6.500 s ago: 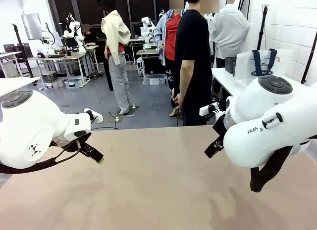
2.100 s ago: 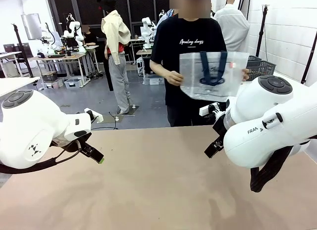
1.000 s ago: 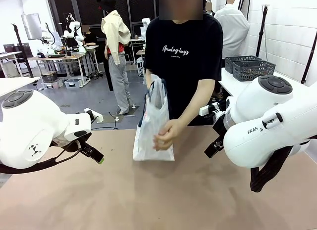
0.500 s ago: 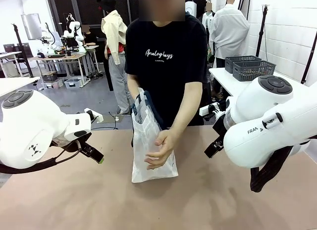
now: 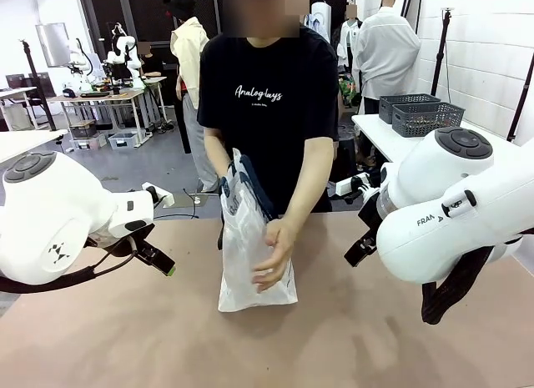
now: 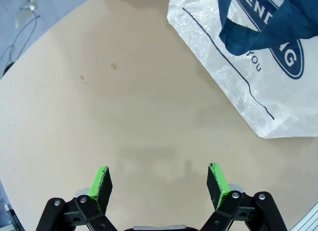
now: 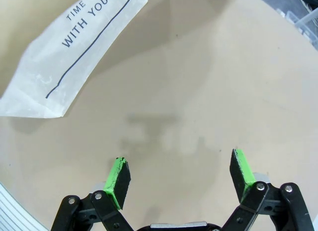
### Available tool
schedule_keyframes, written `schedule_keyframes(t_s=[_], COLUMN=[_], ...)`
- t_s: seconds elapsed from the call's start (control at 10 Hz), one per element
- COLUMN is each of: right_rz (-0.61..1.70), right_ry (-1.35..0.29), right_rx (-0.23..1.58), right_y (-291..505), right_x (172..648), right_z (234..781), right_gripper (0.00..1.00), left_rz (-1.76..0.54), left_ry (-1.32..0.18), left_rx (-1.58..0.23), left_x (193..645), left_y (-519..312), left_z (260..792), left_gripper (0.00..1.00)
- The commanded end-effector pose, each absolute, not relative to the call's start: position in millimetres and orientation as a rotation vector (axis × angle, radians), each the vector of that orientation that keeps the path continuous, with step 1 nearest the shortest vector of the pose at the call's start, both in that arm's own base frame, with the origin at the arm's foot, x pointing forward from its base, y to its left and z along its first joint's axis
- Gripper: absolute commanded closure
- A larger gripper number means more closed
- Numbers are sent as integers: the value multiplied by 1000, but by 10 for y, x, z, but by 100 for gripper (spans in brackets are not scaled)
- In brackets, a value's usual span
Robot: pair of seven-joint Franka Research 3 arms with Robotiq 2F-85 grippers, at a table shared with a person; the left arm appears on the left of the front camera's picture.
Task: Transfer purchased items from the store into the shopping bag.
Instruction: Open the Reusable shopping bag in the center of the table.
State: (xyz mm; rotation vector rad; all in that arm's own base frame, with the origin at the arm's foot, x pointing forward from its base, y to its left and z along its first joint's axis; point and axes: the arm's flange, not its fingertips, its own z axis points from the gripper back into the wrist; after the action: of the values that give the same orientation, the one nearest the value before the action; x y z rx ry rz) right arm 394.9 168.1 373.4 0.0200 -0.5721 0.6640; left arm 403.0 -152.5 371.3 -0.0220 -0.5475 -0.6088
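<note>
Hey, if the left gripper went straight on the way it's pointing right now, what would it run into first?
Probably the bare table. The left gripper, open, aims down at it, and the shopping bag sits off to one side of that line, though depth is hard to judge.

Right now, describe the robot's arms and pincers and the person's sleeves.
The left arm and right arm are bulbous white shells with grey round caps; the right bears dark lettering. Black cables run beneath. The left pincer and right pincer are black linkages with green pads. The person wears a black short-sleeved T-shirt with white print.
</note>
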Motion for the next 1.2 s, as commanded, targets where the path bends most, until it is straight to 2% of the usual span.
schedule_keyframes(t_s=[0.0,0.3,0.6,0.8,1.1], right_rz=[668,688,725,764,762], right_ry=[-557,-513,-469,-418,-369], right_rx=[54,181,197,159,139], right_y=[1726,1869,1991,2134,2313], right_x=[3919,3862,3993,4091,4563], right_z=[3751,3934,4362,4792,5256], right_gripper=[0,0,0,0,0], left_rz=[-617,-639,-615,-575,-540], left_ry=[-512,-447,-425,-431,-456], left_rx=[-76,-169,-196,-195,-254], left_x=[4013,3913,3878,4038,4397], left_y=[-1549,-1568,-1543,-1582,-1716], left_z=[3779,4071,4550,4851,5185], left_gripper=[0,0,0,0,0])
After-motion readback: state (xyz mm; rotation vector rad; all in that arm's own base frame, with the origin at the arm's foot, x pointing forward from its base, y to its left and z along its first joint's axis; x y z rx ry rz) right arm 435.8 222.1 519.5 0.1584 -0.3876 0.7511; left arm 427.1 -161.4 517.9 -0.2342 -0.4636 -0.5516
